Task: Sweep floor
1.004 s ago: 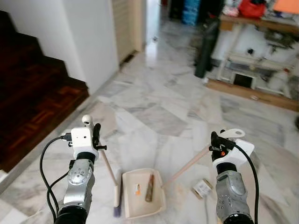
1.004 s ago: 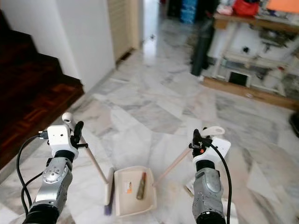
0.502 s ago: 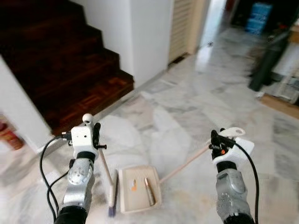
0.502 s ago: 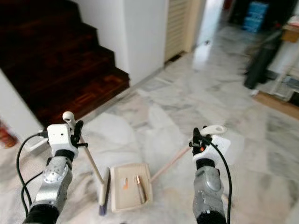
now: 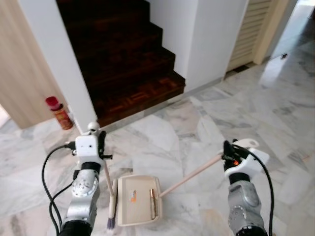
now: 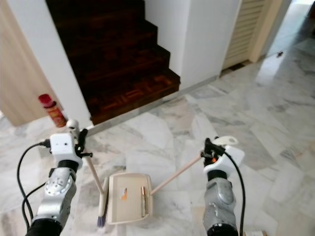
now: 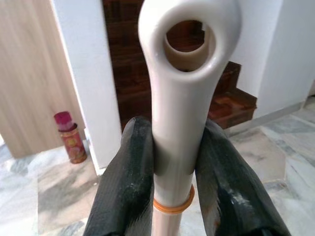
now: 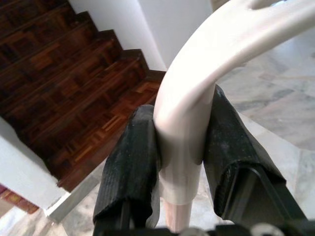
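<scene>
A cream dustpan [image 5: 139,199] lies on the marble floor between my arms. It holds a brown stick-like piece [image 5: 152,195] and a small orange scrap [image 5: 132,198]. Its long pale handle [image 5: 192,174] slopes up to my right gripper [image 5: 227,150], which is shut on the handle's curved end [image 8: 197,93]. My left gripper [image 5: 101,142] is shut on the top of the broom handle [image 7: 177,113], just below its hanging hole. The broom's shaft [image 5: 107,179] runs down to the bristles [image 5: 112,223] beside the dustpan's left edge.
A dark wooden staircase [image 5: 123,54] rises straight ahead, flanked by white walls [image 5: 54,59]. A red can [image 5: 59,112] stands on the floor beside a light wooden panel [image 5: 19,83]. A louvred door [image 5: 251,34] is at the back right. Marble floor [image 5: 256,113] stretches to the right.
The whole view has swung left, from the room with the table to the staircase. Both grippers keep their hold, and the dustpan and broom stay between my arms.
</scene>
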Controlling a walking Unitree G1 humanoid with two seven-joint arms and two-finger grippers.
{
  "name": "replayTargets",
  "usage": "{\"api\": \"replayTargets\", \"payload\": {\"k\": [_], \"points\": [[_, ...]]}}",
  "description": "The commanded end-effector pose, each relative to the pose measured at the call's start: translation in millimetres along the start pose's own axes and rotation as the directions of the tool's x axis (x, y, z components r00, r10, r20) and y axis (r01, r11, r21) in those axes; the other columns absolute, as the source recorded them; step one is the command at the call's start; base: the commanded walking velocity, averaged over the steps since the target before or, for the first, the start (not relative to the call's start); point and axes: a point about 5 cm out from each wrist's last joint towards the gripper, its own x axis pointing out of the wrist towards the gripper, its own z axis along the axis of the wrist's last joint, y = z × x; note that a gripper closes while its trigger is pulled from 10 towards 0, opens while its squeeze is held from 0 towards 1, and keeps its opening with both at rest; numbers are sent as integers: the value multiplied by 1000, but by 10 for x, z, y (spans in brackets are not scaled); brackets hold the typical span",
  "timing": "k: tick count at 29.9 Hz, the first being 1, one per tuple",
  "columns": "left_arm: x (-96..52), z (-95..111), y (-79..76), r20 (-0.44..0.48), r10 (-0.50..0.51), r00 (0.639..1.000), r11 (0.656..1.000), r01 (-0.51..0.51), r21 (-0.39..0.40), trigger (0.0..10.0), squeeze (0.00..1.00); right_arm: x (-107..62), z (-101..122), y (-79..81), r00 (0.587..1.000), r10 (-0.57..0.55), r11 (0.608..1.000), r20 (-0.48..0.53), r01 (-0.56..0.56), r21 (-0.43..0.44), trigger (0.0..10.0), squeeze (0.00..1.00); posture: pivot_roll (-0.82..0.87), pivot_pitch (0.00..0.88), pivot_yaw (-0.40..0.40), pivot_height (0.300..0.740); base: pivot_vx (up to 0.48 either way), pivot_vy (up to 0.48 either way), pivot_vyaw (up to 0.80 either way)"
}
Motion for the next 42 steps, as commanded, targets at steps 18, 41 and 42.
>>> {"api": "replayTargets", "payload": {"k": [18, 41, 42], "points": [[10, 97, -9, 38, 7, 999, 1000, -7, 0, 10000, 0, 44, 96, 57, 999, 25, 1000, 46, -24, -4, 10000, 0, -19, 0, -19, 740, 0, 0, 686], [21, 112, 13, 35, 29, 999, 999, -29, -20, 10000, 0, 53, 81, 47, 999, 12, 1000, 32, -13, 19, 10000, 0, -13, 0, -22, 740, 0, 0, 373], [23, 113, 14, 35, 30, 999, 999, -29, -20, 10000, 0, 56, 82, 50, 999, 13, 1000, 32, -14, 20, 10000, 0, -13, 0, -22, 740, 0, 247, 0]]}}
